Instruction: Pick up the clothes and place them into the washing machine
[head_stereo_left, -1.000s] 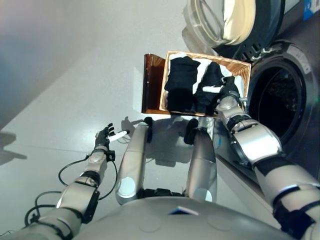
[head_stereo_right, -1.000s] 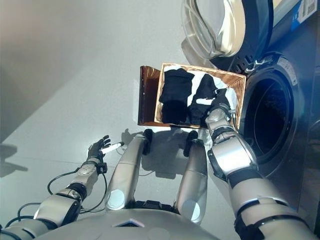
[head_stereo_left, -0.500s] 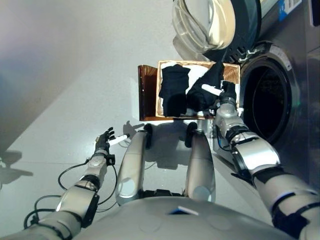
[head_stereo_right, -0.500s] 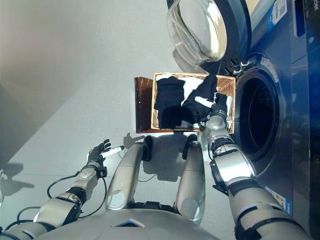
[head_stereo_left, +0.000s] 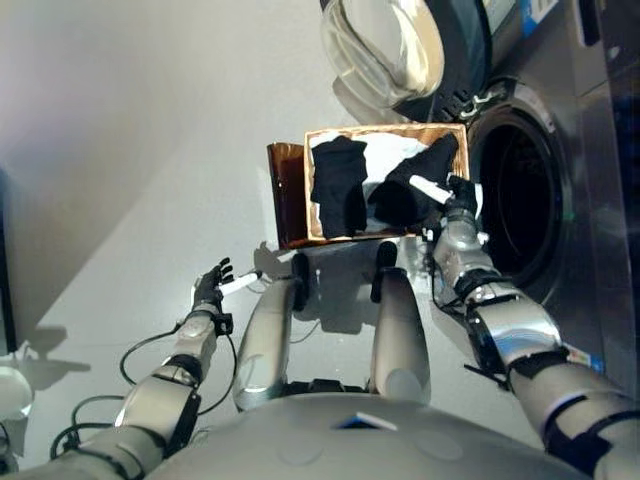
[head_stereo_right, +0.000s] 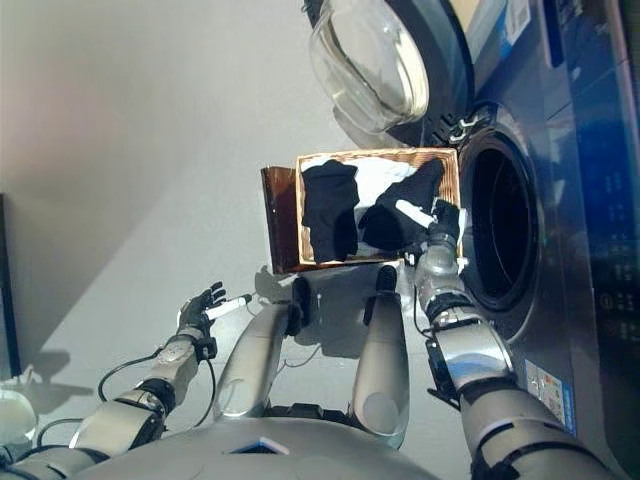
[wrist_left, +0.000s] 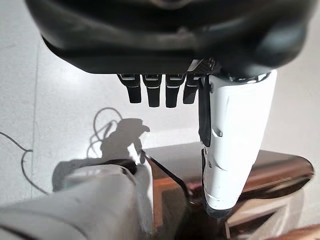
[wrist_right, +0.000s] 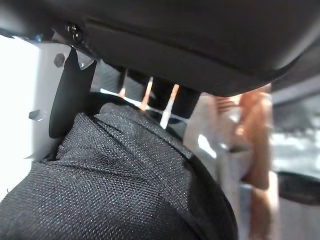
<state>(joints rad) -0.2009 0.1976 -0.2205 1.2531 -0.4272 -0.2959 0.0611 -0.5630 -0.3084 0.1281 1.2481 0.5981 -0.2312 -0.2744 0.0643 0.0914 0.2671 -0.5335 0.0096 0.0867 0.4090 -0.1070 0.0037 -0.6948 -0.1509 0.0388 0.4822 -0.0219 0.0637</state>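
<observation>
The floor (head_stereo_left: 150, 130) is pale grey and smooth, lit by a slanting patch of sun. On a brown wooden stand sits a wicker basket (head_stereo_left: 385, 132) with white clothes in it, just beside the washing machine (head_stereo_right: 540, 200), whose round drum opening (head_stereo_left: 520, 195) is dark and whose glass door (head_stereo_right: 365, 60) hangs open beyond the basket. The stand sticks out on the basket's side away from the machine. One black garment (head_stereo_left: 338, 182) lies in the basket, lengthwise from its far rim towards the near one. The right hand (head_stereo_left: 458, 195) has its fingers curled round a second black garment (head_stereo_left: 412, 185), raised above the basket's machine-side half, its long axis slanting up towards the drum. The left hand (head_stereo_left: 212, 285) hangs over the floor, well apart from the basket, fingers loosely spread and holding nothing.
</observation>
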